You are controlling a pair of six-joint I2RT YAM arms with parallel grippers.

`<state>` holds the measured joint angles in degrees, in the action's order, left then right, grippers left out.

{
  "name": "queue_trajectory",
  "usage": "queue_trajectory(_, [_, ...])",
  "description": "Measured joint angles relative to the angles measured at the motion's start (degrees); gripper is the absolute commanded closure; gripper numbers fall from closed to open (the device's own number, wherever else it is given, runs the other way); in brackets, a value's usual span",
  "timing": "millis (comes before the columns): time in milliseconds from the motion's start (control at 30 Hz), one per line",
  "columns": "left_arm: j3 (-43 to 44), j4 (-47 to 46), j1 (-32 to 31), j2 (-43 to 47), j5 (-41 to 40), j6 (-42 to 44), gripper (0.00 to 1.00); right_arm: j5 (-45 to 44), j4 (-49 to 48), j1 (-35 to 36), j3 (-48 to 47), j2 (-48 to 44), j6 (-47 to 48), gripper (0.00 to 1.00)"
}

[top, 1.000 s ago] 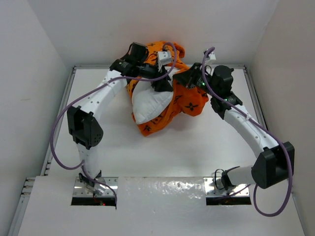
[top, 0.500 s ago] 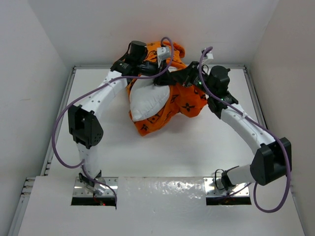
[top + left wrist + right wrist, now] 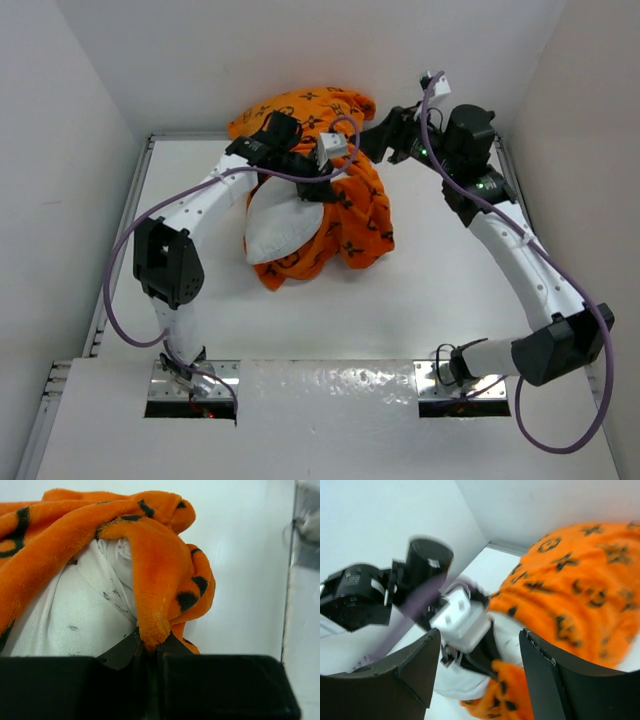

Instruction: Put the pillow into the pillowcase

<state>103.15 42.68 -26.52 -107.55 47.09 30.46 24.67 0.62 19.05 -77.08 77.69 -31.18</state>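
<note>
The orange pillowcase (image 3: 350,215) with dark motifs lies heaped at the back of the table, draped over the white pillow (image 3: 272,225), whose near end sticks out at the left. My left gripper (image 3: 318,188) is shut on a fold of the pillowcase's edge (image 3: 152,630), right beside the pillow's speckled fabric (image 3: 75,615). My right gripper (image 3: 372,138) hovers open above the heap's back right, holding nothing. In the right wrist view its fingers (image 3: 420,665) frame the left wrist's white camera block (image 3: 462,617) and the pillowcase (image 3: 570,570).
White walls enclose the table on three sides, the back wall (image 3: 300,50) close behind the heap. A metal rail (image 3: 302,535) runs along the table edge. The left arm's purple cable (image 3: 130,240) loops out to the left.
My right gripper has opened, let go of the pillowcase and pulled up and back to the right. My left gripper has closed on the pillowcase edge. The orange fabric now covers more of the pillow.
</note>
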Motion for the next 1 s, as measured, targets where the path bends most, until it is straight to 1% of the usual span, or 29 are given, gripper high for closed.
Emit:
queue_trajectory(100, [-2.58, 4.37, -0.17, 1.29, -4.13, 5.16, 1.00, -0.48, 4.74, -1.40, -5.16, 0.26, 3.43, 0.37])
queue_trajectory(167, [-4.22, 6.34, -0.20, 2.58, -6.08, 8.52, 1.00, -0.39, 7.56, -2.05, -9.22, 2.32, 5.60, 0.36])
queue_trajectory(233, [-6.32, 7.61, -0.17, 4.66, -7.87, 11.63, 1.00, 0.79, 10.29, -2.49, -13.40, 6.08, 8.07, 0.35])
queue_trajectory(300, [-9.14, 8.20, -0.17, 7.56, -9.44, 14.51, 1.00, 3.15, 12.76, -2.62, -16.48, 11.45, 10.38, 0.31])
queue_trajectory(367, [-12.11, 8.37, -0.15, 10.75, -10.88, 16.72, 1.00, 5.70, 13.88, -2.36, -16.85, 17.35, 12.37, 0.25])
queue_trajectory(533, [-17.46, 7.96, 0.00, 16.02, -12.83, 18.60, 1.00, 10.19, 15.74, 0.48, -14.45, 29.49, 16.31, 0.19])
queue_trajectory(567, [-18.08, 7.87, 0.00, 16.44, -13.14, 18.62, 1.00, 10.99, 15.91, 1.38, -14.45, 31.01, 16.85, 0.12])
queue_trajectory(600, [-18.51, 7.69, 0.02, 16.59, -13.42, 18.58, 1.00, 12.24, 16.63, 2.80, -14.80, 32.39, 17.70, 0.11])
queue_trajectory(700, [-20.04, 7.69, 0.20, 16.81, -14.88, 18.34, 1.00, 15.08, 17.29, 6.36, -15.80, 33.92, 20.90, 0.08])
queue_trajectory(800, [-21.57, 8.22, 0.98, 16.98, -16.04, 17.88, 1.00, 15.91, 16.94, 8.85, -14.62, 32.41, 24.81, 0.05])
queue_trajectory(867, [-21.73, 8.59, 1.31, 17.03, -16.37, 17.53, 1.00, 14.80, 17.03, 9.79, -13.16, 31.19, 26.75, 0.01])
queue_trajectory(1000, [-21.73, 8.52, 1.40, 17.35, -16.61, 17.25, 1.00, 10.99, 16.48, 10.71, -12.94, 31.17, 28.09, 0.01])
